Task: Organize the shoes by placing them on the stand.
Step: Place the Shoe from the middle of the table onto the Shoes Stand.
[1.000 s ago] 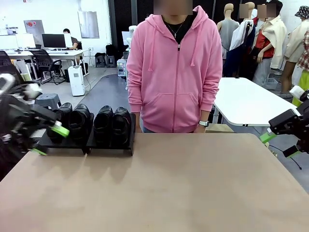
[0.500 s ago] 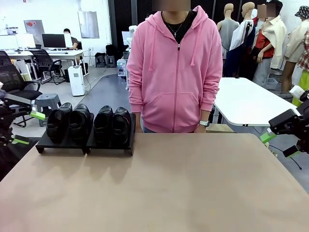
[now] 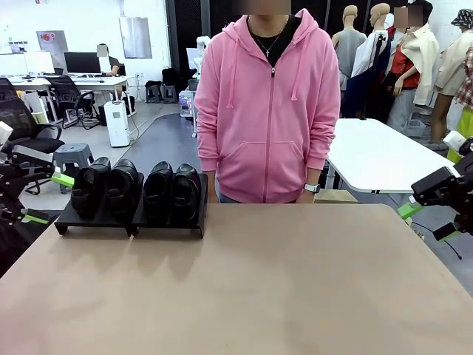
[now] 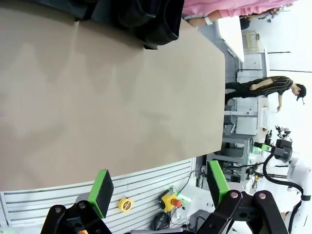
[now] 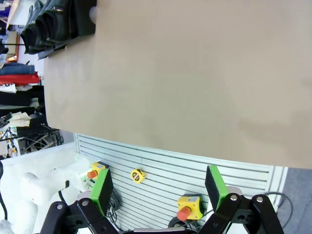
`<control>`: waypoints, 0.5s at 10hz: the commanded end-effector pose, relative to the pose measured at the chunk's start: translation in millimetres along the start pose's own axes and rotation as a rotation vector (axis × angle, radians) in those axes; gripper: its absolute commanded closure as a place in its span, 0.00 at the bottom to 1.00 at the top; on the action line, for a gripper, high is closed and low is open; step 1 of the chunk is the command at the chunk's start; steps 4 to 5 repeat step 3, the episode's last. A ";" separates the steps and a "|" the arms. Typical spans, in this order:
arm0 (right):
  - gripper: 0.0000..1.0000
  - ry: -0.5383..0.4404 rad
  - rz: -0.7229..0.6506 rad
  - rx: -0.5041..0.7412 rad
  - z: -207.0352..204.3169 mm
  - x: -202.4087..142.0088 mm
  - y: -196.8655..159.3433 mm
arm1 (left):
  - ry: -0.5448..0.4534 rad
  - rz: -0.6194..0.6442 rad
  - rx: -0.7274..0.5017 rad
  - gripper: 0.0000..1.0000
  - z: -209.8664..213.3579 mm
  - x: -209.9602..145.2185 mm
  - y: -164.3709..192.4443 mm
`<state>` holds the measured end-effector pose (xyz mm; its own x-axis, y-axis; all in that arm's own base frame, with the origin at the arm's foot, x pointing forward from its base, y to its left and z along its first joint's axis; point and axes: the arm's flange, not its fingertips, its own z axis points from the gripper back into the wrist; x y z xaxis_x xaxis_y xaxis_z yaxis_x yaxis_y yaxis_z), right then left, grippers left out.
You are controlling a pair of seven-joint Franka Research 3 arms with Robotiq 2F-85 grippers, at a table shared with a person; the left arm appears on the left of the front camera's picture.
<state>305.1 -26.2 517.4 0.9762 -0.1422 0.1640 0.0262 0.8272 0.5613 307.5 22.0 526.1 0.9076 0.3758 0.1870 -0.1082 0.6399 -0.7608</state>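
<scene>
Four shoes (image 3: 137,191) sit on the stand (image 3: 131,220); both grippers open

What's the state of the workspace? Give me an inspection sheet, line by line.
Surface: tan table, bare apart from the stand.
Job's things: four black shoes in a row on the stand, far left of the table.
Clutter: nothing seen.
Grippers: left gripper open, off the table's left edge; right gripper open, off its right edge; both hold nothing.
Cables: nothing seen on the table.
Surroundings: person in a pink hoodie at the far side.
</scene>
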 end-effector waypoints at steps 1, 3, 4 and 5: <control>0.00 -0.001 0.021 0.030 1.8 2.1 -1.0 | 0.003 -0.021 -0.010 0.00 3.1 1.4 1.3; 0.00 -0.001 0.021 0.030 1.8 2.1 -1.0 | 0.003 -0.021 -0.010 0.00 3.1 1.4 1.3; 0.00 -0.001 0.021 0.030 1.8 2.1 -1.0 | 0.003 -0.021 -0.010 0.00 3.1 1.4 1.3; 0.00 -0.001 0.021 0.030 1.8 2.1 -1.0 | 0.003 -0.021 -0.010 0.00 3.1 1.4 1.3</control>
